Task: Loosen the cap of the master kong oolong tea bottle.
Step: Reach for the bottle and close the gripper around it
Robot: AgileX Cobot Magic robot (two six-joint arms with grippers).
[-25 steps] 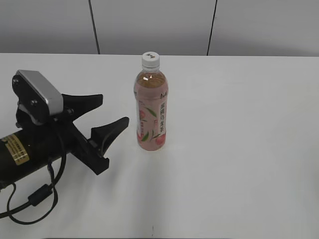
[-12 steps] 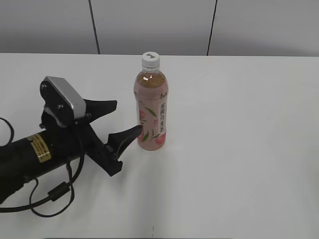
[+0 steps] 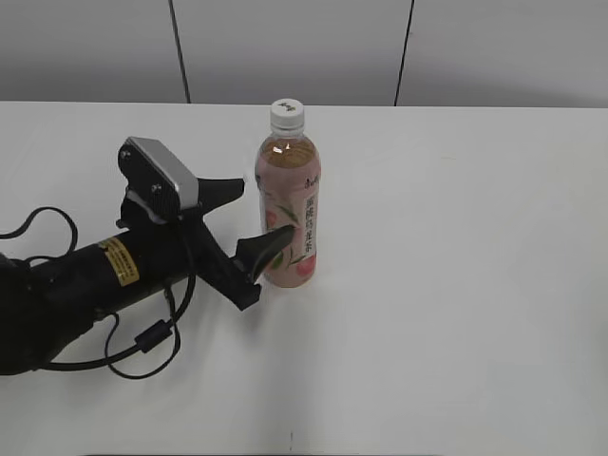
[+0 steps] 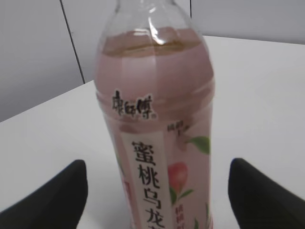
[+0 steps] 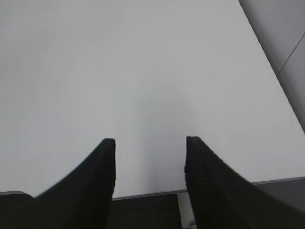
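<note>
The master kong oolong tea bottle (image 3: 288,204) stands upright near the middle of the white table, with its pink peach label facing the camera. The white cap (image 3: 287,112) sits on top. My left gripper (image 3: 265,210) is open, one finger just left of the bottle and one in front of its lower body. In the left wrist view the bottle (image 4: 157,95) fills the middle between the two open fingertips of the left gripper (image 4: 157,164), with gaps on both sides; the cap is cut off above. My right gripper (image 5: 150,140) is open and empty over bare table.
The white table (image 3: 456,285) stretches right and forward of the bottle. The left arm's black cable (image 3: 142,342) hangs in loops above the table at the left. A grey panelled wall (image 3: 285,47) stands behind the table's far edge. The table's front edge (image 5: 143,194) shows under the right gripper.
My left gripper has moved right toward the bottle, and its open fingers are now close to the bottle's lower body. The bottle has not moved.
</note>
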